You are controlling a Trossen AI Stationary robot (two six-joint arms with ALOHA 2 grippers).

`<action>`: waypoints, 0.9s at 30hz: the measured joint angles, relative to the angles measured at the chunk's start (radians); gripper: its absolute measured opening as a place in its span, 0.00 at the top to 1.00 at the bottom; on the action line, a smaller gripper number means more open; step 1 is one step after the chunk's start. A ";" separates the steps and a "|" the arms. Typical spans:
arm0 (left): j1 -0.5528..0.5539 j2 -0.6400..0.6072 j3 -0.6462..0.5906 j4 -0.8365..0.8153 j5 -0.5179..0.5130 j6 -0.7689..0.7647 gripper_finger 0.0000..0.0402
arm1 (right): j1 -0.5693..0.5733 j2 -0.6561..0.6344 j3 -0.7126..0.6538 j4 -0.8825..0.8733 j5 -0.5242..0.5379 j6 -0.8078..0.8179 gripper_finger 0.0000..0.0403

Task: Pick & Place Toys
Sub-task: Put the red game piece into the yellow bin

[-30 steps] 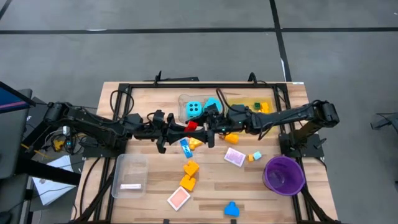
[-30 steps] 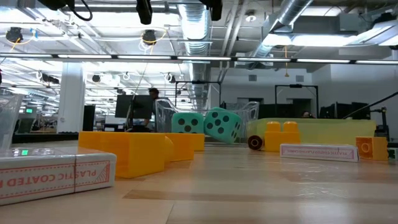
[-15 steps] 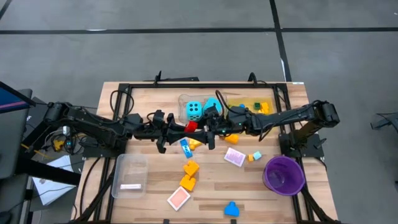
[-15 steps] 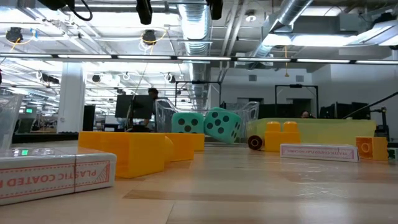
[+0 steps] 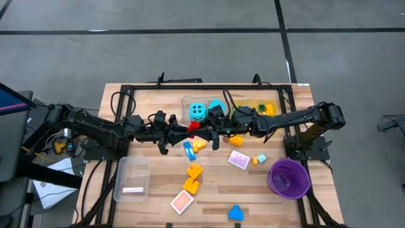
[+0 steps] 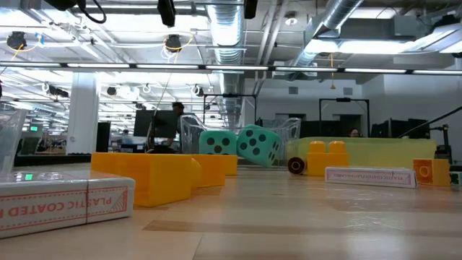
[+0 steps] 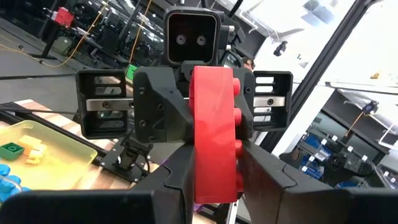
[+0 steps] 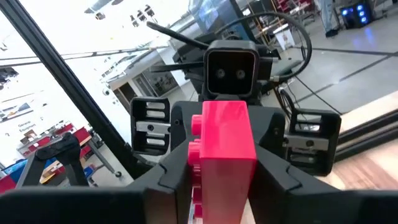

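Observation:
A red brick (image 5: 193, 126) hangs in the air above the middle of the table, between my two grippers, which meet there end to end. My left gripper (image 5: 183, 129) comes in from the table's left and is shut on the brick. My right gripper (image 5: 205, 130) comes from the right and is shut on the brick's other end. Two turquoise dice (image 5: 198, 111) (image 5: 217, 105) lie in a clear tray (image 5: 186, 103) behind them. Loose bricks and tiles lie on the wood below. My left gripper pinches the near end of the red brick (image 7: 214, 171) between its two fingers (image 7: 171, 186), which lie level and point toward the table's right. The brick stands on edge, studs to one side, clear of the table. My right gripper pinches the opposite end of the same brick (image 8: 227, 165) between its two fingers (image 8: 171, 171), level, pointing toward the table's left. The brick bridges the two grippers, lifted clear.
A yellow tray (image 5: 259, 105) with small bricks sits at the far right, a purple bowl (image 5: 289, 177) near right, a clear tray (image 5: 131, 178) near left. Blue (image 5: 188, 151) and orange bricks (image 5: 193, 171) and pink tiles (image 5: 238, 159) (image 5: 181, 202) lie in the middle.
My right gripper has shut on the free end of the red brick that my left gripper holds up. Both arms have stayed where they were, and the brick has kept its place in the air.

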 joint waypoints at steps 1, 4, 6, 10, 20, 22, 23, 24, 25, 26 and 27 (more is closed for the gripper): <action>-0.002 0.000 0.001 0.000 0.000 -0.002 0.77 | 0.000 -0.003 0.000 -0.001 0.000 0.000 0.72; -0.003 0.001 0.001 -0.004 0.009 0.001 0.77 | 0.000 -0.006 0.000 -0.005 -0.003 0.001 0.70; -0.003 0.001 0.001 -0.004 0.013 0.005 0.77 | 0.001 -0.006 0.000 -0.005 -0.005 0.004 0.69; -0.003 0.001 0.001 -0.006 0.013 0.007 0.77 | 0.000 -0.006 0.000 -0.003 -0.008 -0.009 0.71; -0.003 0.002 0.000 -0.011 0.007 0.010 0.73 | 0.000 -0.007 0.000 -0.010 -0.008 -0.016 0.78; -0.003 0.003 0.000 -0.014 0.008 0.013 0.70 | 0.000 -0.008 0.000 -0.019 -0.012 -0.011 0.77; -0.003 0.003 -0.001 -0.015 0.009 0.014 0.69 | 0.001 -0.008 0.000 -0.022 -0.012 -0.011 0.77; -0.003 0.003 -0.001 -0.018 0.009 0.013 0.69 | 0.002 -0.008 0.000 -0.021 -0.013 -0.011 0.77; -0.004 0.004 -0.001 -0.024 0.013 0.003 0.68 | 0.002 -0.008 0.000 -0.018 -0.013 -0.012 0.77; -0.004 0.005 -0.002 -0.032 0.014 -0.017 0.67 | 0.002 -0.009 0.000 -0.017 -0.013 -0.011 0.77; -0.004 0.005 -0.003 -0.042 0.013 -0.045 0.67 | 0.002 -0.010 0.001 -0.016 -0.012 -0.011 0.77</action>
